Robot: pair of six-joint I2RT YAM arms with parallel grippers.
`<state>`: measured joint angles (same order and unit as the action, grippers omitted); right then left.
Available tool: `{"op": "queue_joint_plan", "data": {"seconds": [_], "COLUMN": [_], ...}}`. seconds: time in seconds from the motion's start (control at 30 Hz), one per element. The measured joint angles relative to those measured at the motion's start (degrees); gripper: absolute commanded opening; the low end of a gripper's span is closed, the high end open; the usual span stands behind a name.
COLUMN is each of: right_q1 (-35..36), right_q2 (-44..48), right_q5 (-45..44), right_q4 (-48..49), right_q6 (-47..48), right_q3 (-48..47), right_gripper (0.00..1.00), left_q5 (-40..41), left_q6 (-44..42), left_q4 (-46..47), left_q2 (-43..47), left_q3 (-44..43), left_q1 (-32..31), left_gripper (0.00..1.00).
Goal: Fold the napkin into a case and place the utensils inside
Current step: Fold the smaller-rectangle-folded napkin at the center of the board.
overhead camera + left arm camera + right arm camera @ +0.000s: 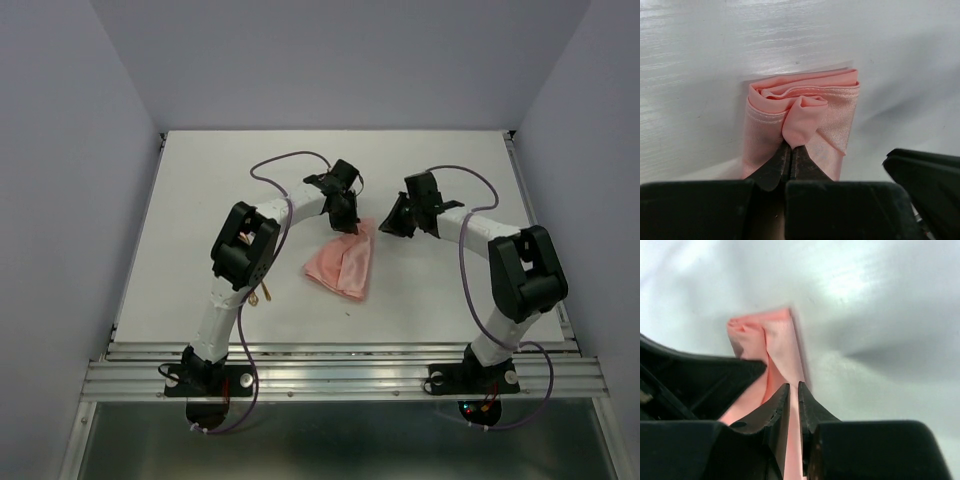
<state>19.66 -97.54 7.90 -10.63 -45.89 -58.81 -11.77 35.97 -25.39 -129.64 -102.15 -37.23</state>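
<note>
The salmon-pink napkin (342, 264) lies folded into a layered strip in the middle of the table, its far end lifted. My left gripper (349, 224) is at that far end, shut on a pinched bulge of the cloth (802, 120); its jaws (791, 147) are closed tight. My right gripper (392, 226) is just right of it, jaws nearly closed (794, 386) with nothing between them. The gold utensils (265, 292) peek out from under my left arm, left of the napkin.
The white table (200, 180) is walled on three sides by grey panels. A metal rail (340, 375) runs along the near edge by the arm bases. The two grippers are close together; the right one shows in the left wrist view (927, 175).
</note>
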Motion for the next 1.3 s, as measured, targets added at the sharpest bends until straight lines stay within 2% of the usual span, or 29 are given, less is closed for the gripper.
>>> {"op": "queue_joint_plan", "data": {"seconds": [0.23, 0.53, 0.73, 0.93, 1.3], "right_q1": [-0.46, -0.44, -0.48, -0.46, -0.46], "right_q2": [-8.04, -13.14, -16.74, -15.96, -8.07], "right_q5": [2.29, 5.86, 6.23, 4.13, 1.29], "right_q4": [-1.75, -3.89, -3.89, -1.81, 6.58], "right_q6": [6.34, 11.98, 13.22, 8.52, -7.43], "right_q3": [-9.35, -15.06, -15.43, -13.11, 0.76], "right_gripper": [0.09, 0.09, 0.08, 0.06, 0.06], "left_q5": [0.02, -0.07, -0.04, 0.2, 0.98], "left_q6": [-1.36, -2.75, -3.8, -5.99, -11.93], "left_q4": [-0.17, -1.4, -2.93, -5.81, -11.43], "left_q2": [-0.07, -0.81, -1.79, -3.65, -7.02], "left_q3": [-0.35, -1.9, -3.91, -7.87, -16.94], "left_q1": [0.0, 0.02, 0.04, 0.13, 0.24], "left_gripper": [0.0, 0.0, 0.0, 0.0, 0.0]}}
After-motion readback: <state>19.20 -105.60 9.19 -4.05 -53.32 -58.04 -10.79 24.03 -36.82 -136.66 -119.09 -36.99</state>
